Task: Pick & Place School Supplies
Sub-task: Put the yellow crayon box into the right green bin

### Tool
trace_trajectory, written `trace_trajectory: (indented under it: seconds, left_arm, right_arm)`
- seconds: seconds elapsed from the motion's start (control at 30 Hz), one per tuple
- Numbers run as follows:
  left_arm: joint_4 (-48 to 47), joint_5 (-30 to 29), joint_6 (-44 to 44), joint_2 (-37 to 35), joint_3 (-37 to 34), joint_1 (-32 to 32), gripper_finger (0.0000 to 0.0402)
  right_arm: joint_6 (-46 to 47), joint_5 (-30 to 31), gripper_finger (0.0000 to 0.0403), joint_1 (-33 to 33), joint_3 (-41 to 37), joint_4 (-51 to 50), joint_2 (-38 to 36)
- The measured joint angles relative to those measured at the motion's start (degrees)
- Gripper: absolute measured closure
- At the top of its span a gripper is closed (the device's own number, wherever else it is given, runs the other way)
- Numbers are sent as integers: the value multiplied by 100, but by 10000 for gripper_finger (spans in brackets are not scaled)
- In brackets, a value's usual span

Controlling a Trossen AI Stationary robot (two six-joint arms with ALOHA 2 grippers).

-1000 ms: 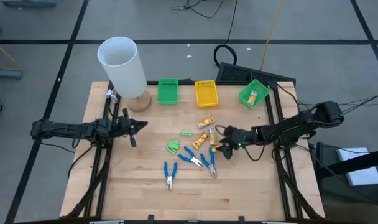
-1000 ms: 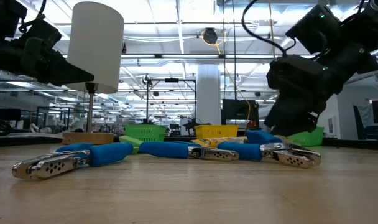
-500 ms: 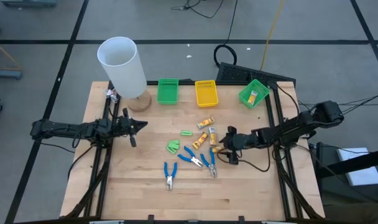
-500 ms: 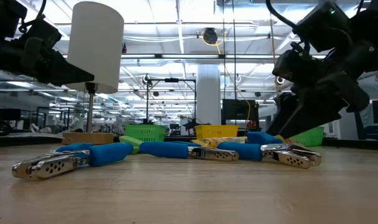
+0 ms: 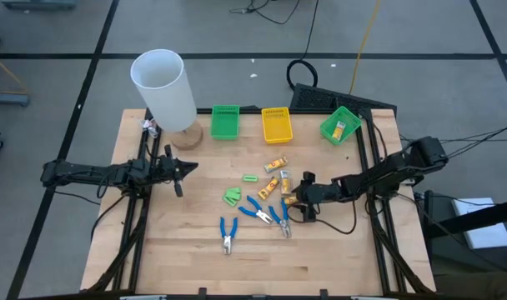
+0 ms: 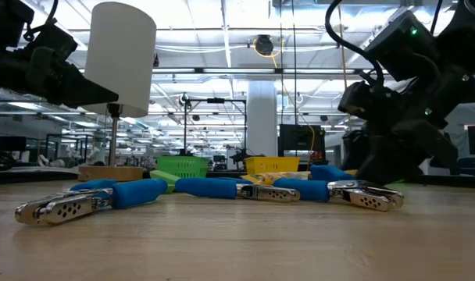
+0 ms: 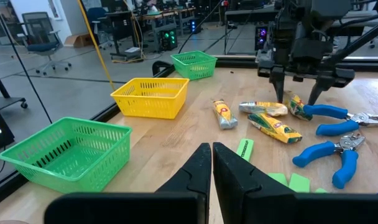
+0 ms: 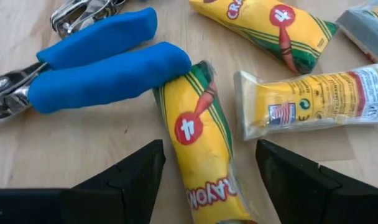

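Fingers [image 8: 133,180] of the right gripper [image 8: 204,186] spread wide, straddling a yellow crayon pack [image 8: 198,143] lying against blue-handled pliers [image 8: 102,62] mid-table; its lower end is cut off. Left gripper [image 7: 211,171] pinched shut, empty.

Small school things are lying in a bunch just right of the middle of the high view. Four yellow crayon packs [image 5: 276,164] are lying flat near the top of the bunch. One pack [image 8: 198,149] is touching a blue plier handle [image 8: 108,76]. Light-green pieces [image 5: 232,197] are sitting to the left. Three blue-handled pliers [image 5: 258,210] are lying below them, one [image 5: 227,235] a bit apart, lower left.
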Motion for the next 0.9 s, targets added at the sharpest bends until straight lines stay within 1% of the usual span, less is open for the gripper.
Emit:
trace_trajectory:
  seconds: [0.07,0.3,0.47,0.7,0.9]
  left_arm:
    - [-1,0,1,0,0,0,380]
    - [0,0,0,0,0,2,380]
    - [0,0,0,0,0,1,380]
    - [0,0,0,0,0,0,380]
    - [0,0,2,0,0,0,380]
  right_arm:
    - [5,117,169,2,-2,-18,-4]
    - [-13,85,230,2,-9,-44,-26]
    - [-11,84,262,2,-9,-10,-24]
    - [-12,114,288,0,-21,214,-71]
    - [-8,118,292,0,-22,309,-423]
